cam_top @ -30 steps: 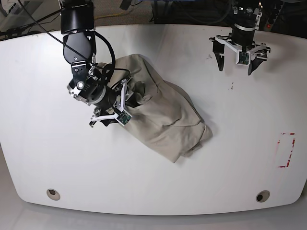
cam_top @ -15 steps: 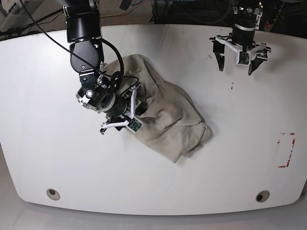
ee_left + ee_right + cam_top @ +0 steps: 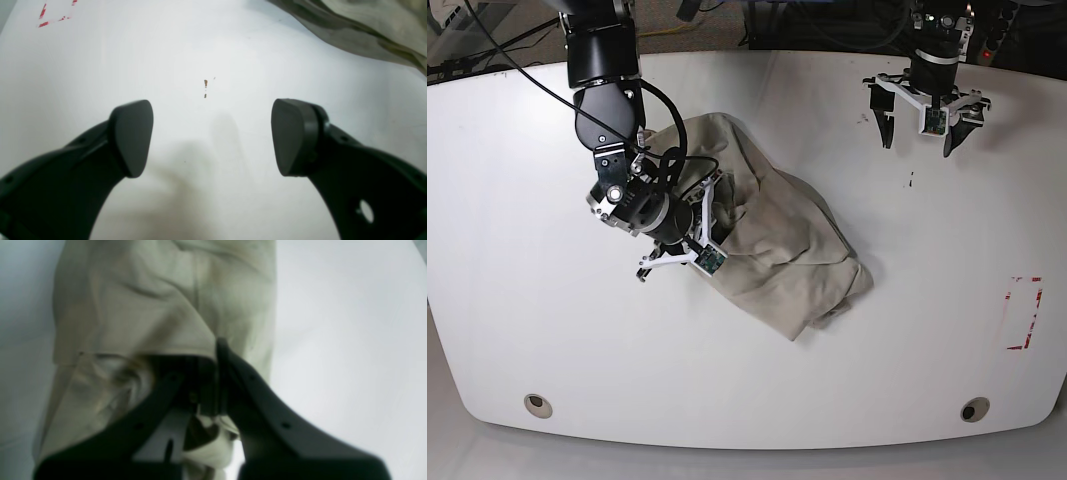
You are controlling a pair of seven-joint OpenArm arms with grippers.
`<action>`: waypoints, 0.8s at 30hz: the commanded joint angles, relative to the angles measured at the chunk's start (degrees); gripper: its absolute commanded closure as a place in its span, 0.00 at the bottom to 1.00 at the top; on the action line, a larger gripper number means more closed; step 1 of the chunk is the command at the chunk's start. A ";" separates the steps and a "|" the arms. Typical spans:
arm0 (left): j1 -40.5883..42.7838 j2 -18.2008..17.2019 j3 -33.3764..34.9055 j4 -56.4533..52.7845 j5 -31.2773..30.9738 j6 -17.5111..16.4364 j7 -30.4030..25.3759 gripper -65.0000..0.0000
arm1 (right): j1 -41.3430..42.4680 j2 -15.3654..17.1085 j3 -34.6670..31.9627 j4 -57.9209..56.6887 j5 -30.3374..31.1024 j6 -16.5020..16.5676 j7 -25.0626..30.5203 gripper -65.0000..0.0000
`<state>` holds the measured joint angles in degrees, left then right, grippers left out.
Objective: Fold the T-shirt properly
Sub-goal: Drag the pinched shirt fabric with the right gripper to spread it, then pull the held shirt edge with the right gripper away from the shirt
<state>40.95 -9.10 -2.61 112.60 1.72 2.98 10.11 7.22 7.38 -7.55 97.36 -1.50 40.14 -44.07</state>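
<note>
your right gripper (image 3: 218, 373): jaws clamped on T-shirt (image 3: 160, 313) fold, wrist angled down | left gripper (image 3: 211, 136): jaws wide apart, hovering, holding nothing

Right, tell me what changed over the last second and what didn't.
The right gripper pushed further in over the T-shirt, toward the table's middle, and shut on a fold of its cloth; a second ago its jaws stood apart. The fabric near it bunched slightly. The left gripper stayed open above the bare table, and the rest of the shirt kept its place.
</note>
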 commanded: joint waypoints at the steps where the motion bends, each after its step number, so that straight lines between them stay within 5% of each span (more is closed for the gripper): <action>1: 0.24 -0.26 -0.16 0.94 0.26 0.23 -1.27 0.20 | 1.52 0.32 0.30 3.52 0.49 -0.14 1.31 1.00; 10: -0.03 -1.23 2.39 1.29 0.26 0.23 -1.27 0.20 | 9.52 0.40 0.39 9.06 0.40 -0.14 -4.32 1.00; 24: -5.56 -1.49 7.67 0.94 0.26 0.23 -1.27 0.19 | 34.75 0.32 0.30 9.41 0.40 -0.14 -11.35 1.00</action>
<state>35.51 -10.31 4.19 112.60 1.72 3.22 10.28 38.37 7.51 -7.51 105.78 -1.21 40.62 -56.10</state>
